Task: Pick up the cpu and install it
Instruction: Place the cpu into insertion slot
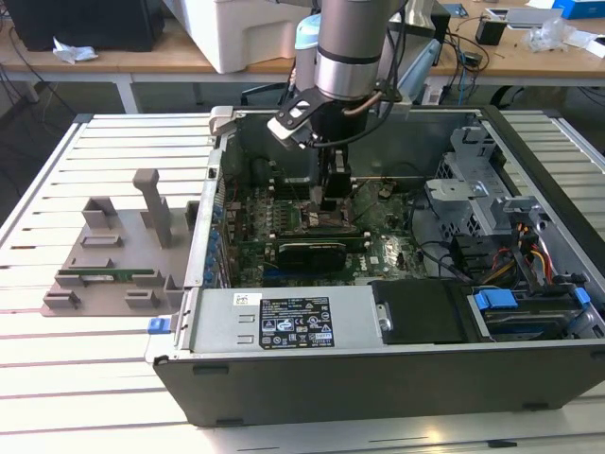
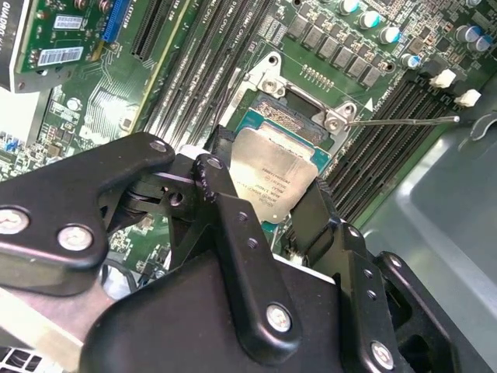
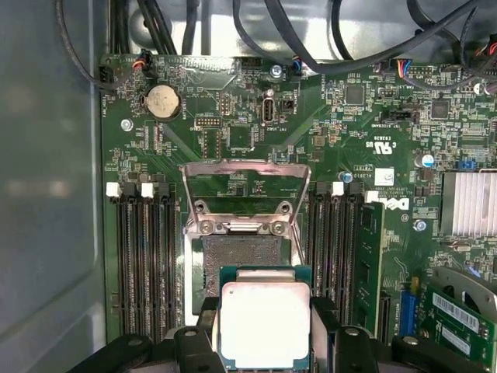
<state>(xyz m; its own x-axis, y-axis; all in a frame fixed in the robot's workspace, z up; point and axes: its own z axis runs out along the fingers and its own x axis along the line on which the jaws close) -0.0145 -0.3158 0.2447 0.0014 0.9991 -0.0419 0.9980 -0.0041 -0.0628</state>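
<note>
Counted: 1 cpu (image 3: pixel 265 326), 1 gripper (image 1: pixel 326 200), 1 socket (image 3: pixel 237 260) on 1 motherboard (image 3: pixel 334 116), 1 coin battery (image 3: pixel 163 101), 1 heatsink (image 3: pixel 470 203), 1 PC case (image 1: pixel 378 374), 1 grey tray (image 1: pixel 99 295) w/ 1 memory stick (image 1: pixel 104 276).

Print in view, little we can make out

We see a white label (image 1: pixel 284 323) of small marks on the grey cover (image 1: pixel 357 314), barcode stickers (image 2: pixel 59 54) on a card (image 2: pixel 31 31), faint engraving on the cpu (image 2: pixel 273 180), and white lettering (image 3: pixel 383 144) on the board (image 3: pixel 334 116).
</note>
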